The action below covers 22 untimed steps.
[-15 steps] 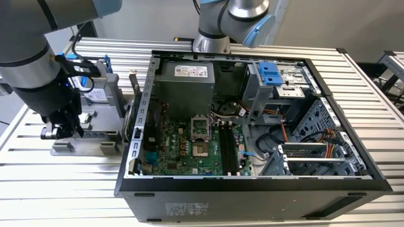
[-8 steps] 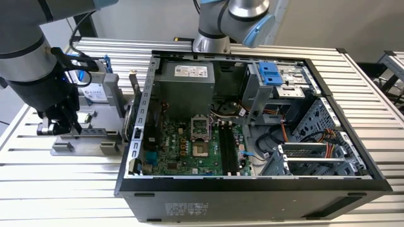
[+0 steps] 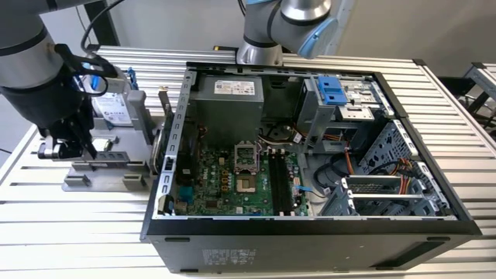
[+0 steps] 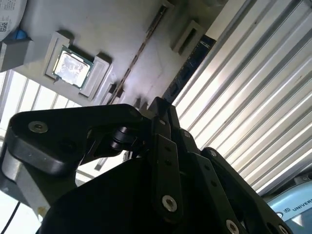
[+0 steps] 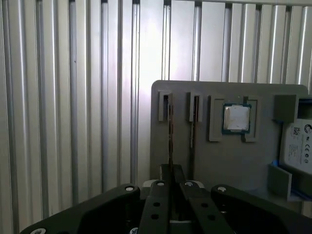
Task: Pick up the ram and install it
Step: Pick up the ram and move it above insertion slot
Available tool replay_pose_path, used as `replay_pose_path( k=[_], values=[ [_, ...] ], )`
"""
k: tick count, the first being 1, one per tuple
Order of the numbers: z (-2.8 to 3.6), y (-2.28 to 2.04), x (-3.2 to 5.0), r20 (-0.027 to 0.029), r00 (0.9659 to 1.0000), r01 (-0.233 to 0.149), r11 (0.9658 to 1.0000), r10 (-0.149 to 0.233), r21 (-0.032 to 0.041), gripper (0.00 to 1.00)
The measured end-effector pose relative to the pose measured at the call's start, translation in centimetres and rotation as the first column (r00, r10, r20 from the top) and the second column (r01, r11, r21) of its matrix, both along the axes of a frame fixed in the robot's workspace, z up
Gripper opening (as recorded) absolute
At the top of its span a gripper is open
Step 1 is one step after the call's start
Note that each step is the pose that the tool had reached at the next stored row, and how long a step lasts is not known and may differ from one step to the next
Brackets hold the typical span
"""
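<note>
Pinching the ram (image 5: 169, 127) in its gray holder (image 5: 229, 161), the claw (image 5: 170, 169) is pressed together.

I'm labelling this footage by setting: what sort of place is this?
Probably a robotics lab or test bench for computer assembly: an open computer case with its motherboard exposed lies on a slatted metal table, beside a grey fixture holding loose parts, with a robot arm over it.
</note>
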State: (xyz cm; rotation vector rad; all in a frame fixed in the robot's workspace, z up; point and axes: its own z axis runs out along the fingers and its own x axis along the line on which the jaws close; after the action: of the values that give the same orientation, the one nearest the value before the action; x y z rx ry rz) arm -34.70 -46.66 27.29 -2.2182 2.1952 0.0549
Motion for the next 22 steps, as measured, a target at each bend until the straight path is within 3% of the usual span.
replay_pose_path(
  k=[13,22],
  values=[
    [2.54,0.0,0.0,0.0,1.0,0.0,1.0,0.0,0.0,0.0],
    [4.63,0.0,0.0,0.0,1.0,0.0,1.0,0.0,0.0002,0.0]
  ],
)
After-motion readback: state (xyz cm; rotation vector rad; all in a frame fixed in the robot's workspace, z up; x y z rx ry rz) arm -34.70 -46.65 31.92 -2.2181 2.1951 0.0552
